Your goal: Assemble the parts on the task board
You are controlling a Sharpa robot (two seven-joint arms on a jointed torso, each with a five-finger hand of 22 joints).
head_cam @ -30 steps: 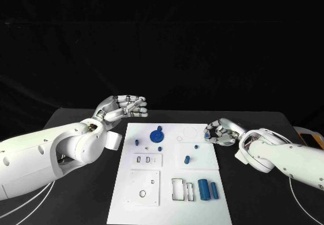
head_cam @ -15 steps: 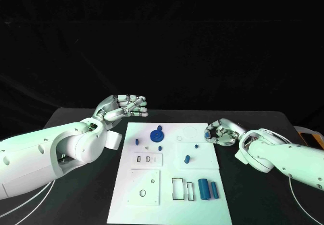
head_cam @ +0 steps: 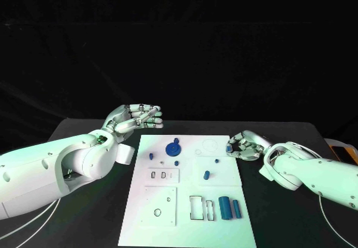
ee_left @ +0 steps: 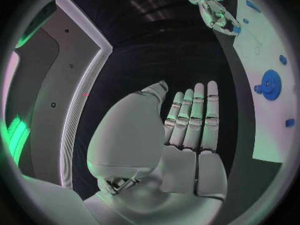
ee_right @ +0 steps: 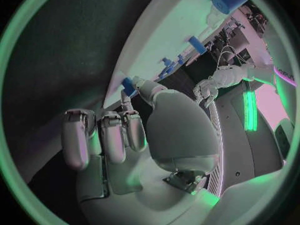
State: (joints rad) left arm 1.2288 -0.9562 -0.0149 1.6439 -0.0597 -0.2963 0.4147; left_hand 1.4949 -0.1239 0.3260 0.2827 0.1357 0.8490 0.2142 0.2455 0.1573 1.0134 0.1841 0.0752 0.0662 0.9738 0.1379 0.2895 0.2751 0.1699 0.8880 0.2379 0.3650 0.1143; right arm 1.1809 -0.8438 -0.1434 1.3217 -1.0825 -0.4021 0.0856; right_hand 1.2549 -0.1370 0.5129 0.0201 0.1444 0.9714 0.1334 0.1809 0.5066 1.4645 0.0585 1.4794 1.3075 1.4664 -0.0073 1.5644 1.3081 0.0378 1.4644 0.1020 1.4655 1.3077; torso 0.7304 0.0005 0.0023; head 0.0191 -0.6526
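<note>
Two silver hands are flanking the white task board (head_cam: 190, 191), which is lying lengthwise in the middle of the black table (head_cam: 89, 206). Left hand (head_cam: 136, 117) is hovering off the board's far left corner, holding nothing; the left wrist view is showing its fingers (ee_left: 194, 117) lying straight and side by side. Right hand (head_cam: 243, 145) is sitting at the board's far right edge, pinching a small blue part (ee_right: 129, 86) between the thumb and a fingertip, the other fingers (ee_right: 103, 135) curling in beside it. Parts on the board are standing as follows: a blue gear (head_cam: 173, 150) near the far end, with a small blue peg just beyond it; a small blue piece (head_cam: 150, 155) toward the left edge; a blue block (head_cam: 206, 176) tilting at mid-board, with a small blue stud just beyond it; a broad blue cylinder (head_cam: 224, 208) and a slimmer blue bar (head_cam: 236, 209) lying side by side near the right edge at the near end, just beside a dark-rimmed rectangular slot (head_cam: 201, 208).
</note>
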